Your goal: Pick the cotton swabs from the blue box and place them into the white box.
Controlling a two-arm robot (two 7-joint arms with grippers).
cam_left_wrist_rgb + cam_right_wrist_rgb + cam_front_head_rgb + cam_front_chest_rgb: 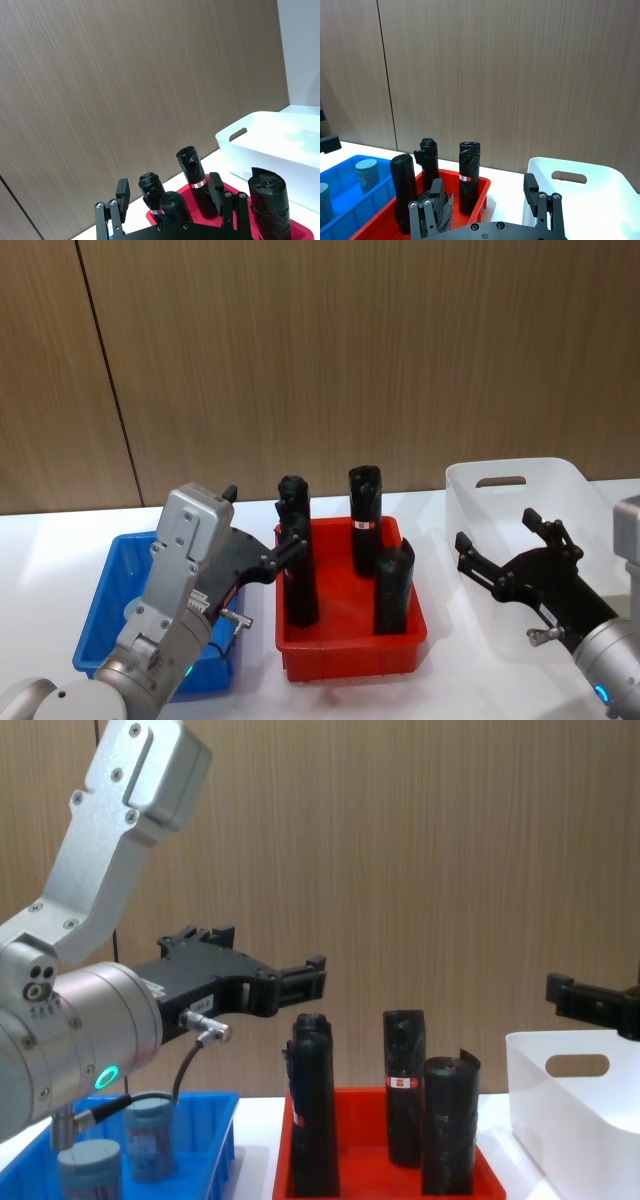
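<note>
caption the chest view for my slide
Left gripper open, raised between blue box of cotton swabs and red tray of black rolls; right gripper open by the white box.

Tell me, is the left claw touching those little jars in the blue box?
Apart. In the chest view the left gripper hangs open and empty, well above the cotton swabs standing in the blue box, with a plain gap between.

A white tabletop (pixel 45 575) carries three containers in a row: a red rectangular plastic tray (pixel 350 656) at centre, a bright blue open plastic bin (pixel 98 615) at nine o'clock, a glossy white plastic bin (pixel 480 506) at three o'clock.
</note>
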